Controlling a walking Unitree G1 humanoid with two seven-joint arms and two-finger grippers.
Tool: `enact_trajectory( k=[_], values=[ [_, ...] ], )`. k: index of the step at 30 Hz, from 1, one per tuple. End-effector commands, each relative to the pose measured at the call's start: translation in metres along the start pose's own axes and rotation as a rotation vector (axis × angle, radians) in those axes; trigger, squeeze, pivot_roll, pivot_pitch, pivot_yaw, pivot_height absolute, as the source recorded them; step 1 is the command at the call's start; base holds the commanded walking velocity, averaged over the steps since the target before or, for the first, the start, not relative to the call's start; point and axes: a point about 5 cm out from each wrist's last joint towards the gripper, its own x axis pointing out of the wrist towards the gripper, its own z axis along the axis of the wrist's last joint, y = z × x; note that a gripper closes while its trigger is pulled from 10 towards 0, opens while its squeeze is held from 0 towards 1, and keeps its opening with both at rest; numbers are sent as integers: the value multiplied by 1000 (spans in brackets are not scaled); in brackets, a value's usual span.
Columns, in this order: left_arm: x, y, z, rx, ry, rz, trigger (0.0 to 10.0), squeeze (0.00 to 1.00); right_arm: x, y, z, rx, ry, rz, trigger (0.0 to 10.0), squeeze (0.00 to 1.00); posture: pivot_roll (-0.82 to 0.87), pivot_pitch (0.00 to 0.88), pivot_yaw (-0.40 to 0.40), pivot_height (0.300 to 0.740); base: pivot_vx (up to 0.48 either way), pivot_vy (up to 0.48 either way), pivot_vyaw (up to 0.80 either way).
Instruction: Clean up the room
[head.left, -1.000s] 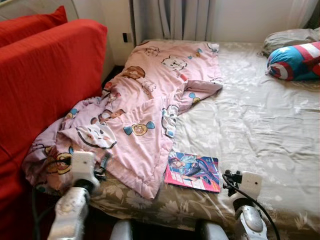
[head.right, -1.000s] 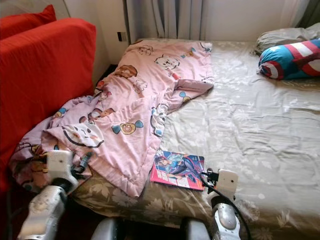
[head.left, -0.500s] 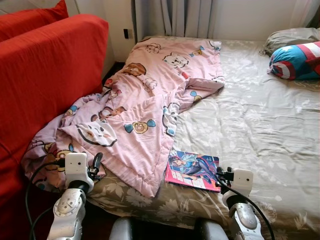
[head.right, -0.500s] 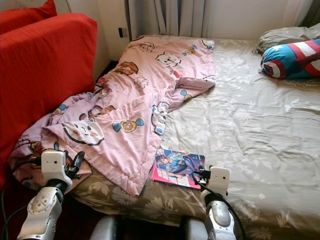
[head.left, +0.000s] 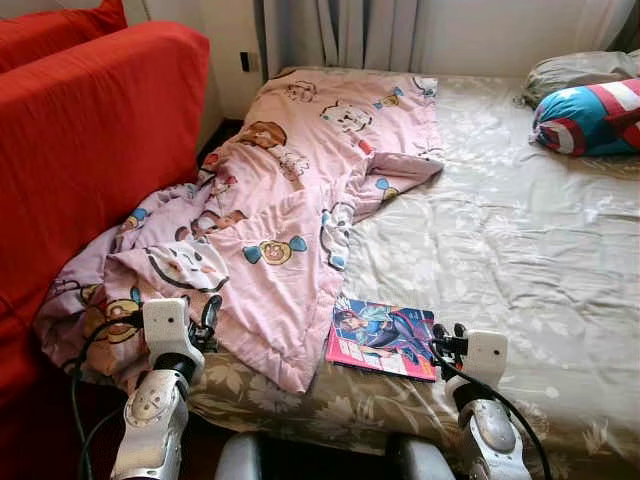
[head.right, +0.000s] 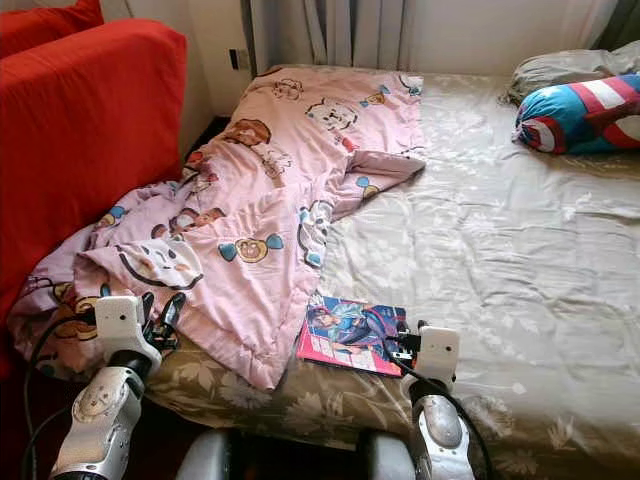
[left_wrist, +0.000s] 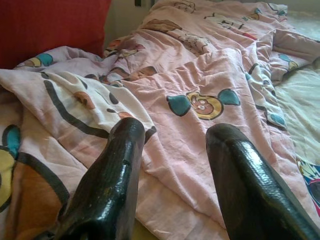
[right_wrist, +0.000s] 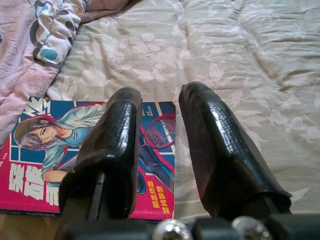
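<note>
A pink cartoon-print quilt (head.left: 290, 200) lies rumpled over the bed's left side, its lower corner hanging off toward the red sofa. A colourful comic book (head.left: 382, 337) rests flat near the bed's front edge, partly against the quilt's hem. My left gripper (left_wrist: 172, 150) is open, hovering just over the quilt's lower folds (left_wrist: 165, 100). My right gripper (right_wrist: 156, 115) is open, its fingers low over the comic book's (right_wrist: 45, 165) right edge. In the eye views the left gripper (head.left: 205, 318) sits at the quilt's drooping corner, the right gripper (head.left: 447, 338) beside the book.
A red sofa (head.left: 90, 140) stands tight against the bed's left side. The grey-green floral sheet (head.left: 520, 240) covers the bed. A blue, red and white shield-print cushion (head.left: 590, 115) and a grey pillow (head.left: 575, 72) lie at the far right. Curtains (head.left: 340, 30) hang behind.
The camera has tilted a little, shifting the scene. My left gripper has barely moved over the quilt's corner. My right gripper has edged left, closer to the book.
</note>
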Motion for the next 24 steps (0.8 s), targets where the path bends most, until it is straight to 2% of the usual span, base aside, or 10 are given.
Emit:
enact_trajectory(
  k=[1, 7, 24],
  values=[
    [-3, -1, 0, 3, -4, -4, 10000, 0, 1, 4, 1, -4, -4, 9, 10000, 0, 10, 65, -6, 588, 0, 0, 0],
    [-5, -6, -1, 0, 0, -18, 10000, 0, 1, 4, 2, 4, -14, 6, 10000, 0, 9, 63, -3, 588, 0, 0, 0],
    [-8, -1, 0, 19, 6, -28, 10000, 0, 3, 13, -6, 10, 36, 11, 10000, 0, 29, 65, 22, 578, 0, 0, 0]
  ],
)
